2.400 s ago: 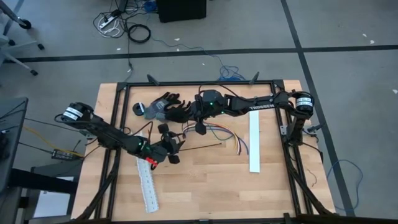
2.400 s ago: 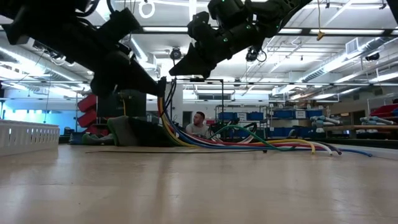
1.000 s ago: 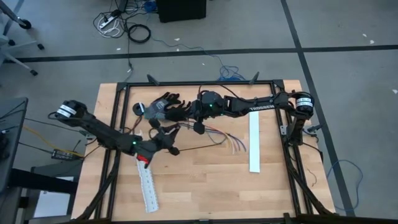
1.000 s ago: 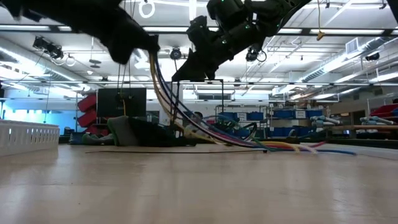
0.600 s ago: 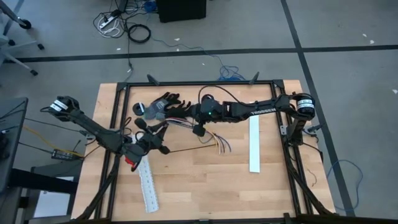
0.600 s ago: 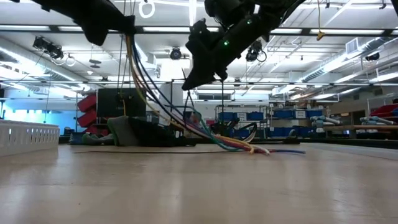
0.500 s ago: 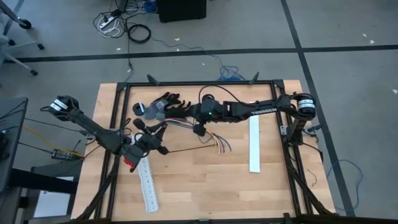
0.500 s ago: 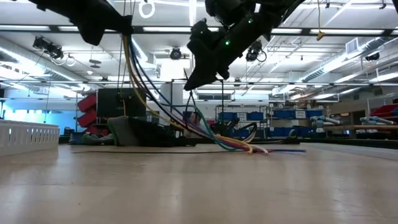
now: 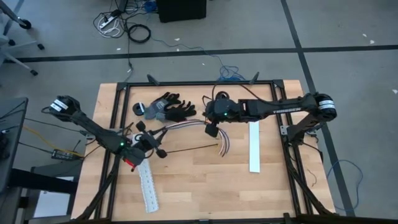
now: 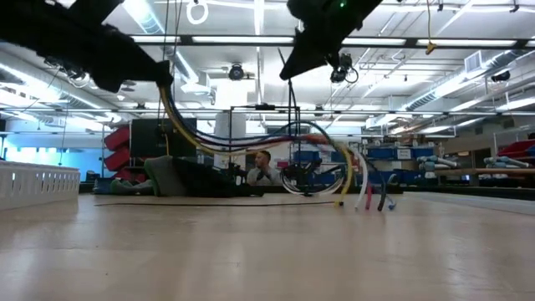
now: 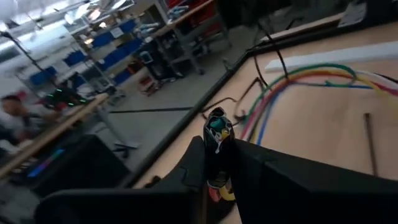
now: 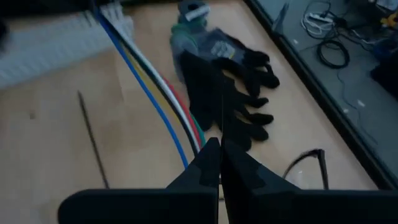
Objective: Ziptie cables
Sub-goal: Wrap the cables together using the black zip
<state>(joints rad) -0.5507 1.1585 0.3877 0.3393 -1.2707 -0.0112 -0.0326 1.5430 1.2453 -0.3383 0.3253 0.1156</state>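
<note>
The cables (image 9: 186,124) are a bundle of thin coloured wires spanning between my two grippers, clear of the table (image 10: 251,140). Their free ends (image 10: 365,196) hang down to the tabletop beyond my right gripper. My left gripper (image 9: 151,137) (image 11: 216,134) is shut on the bundle's other end, left of centre. My right gripper (image 9: 211,132) (image 10: 288,67) (image 12: 219,146) is shut above the bundle's middle, with a thin black zip tie (image 12: 222,109) sticking out from its tips. The cables (image 12: 155,93) pass beneath its fingers. My left gripper pinches the bundle's end (image 11: 216,124) between its two fingers, the wire tips poking just past them. The fingers come in about level from the table's left. The bundle leads away toward the other arm, off the table and sagging a little. My right gripper is shut on the thin black zip tie (image 12: 222,134), pinched at the fingertips, slanting down from the table's right. Where the tie meets the cables is hidden by my fingers. The bundle's middle (image 10: 318,132) hangs raised below the gripper.
Black gloves (image 9: 168,107) and a small black roll (image 9: 138,110) lie at the far left. A white slotted strip lies at the near left (image 9: 147,185) and a plain white one at the right (image 9: 255,144). A loose black zip tie (image 9: 189,148) lies mid-table. A person (image 10: 266,167) sits beyond the table.
My left gripper has gone toward the table's left edge and risen a little, rolling. My right gripper has risen and gone toward the right edge. The cables, which trailed along the table, are now lifted between the grippers, and only their free ends hang to the tabletop.
</note>
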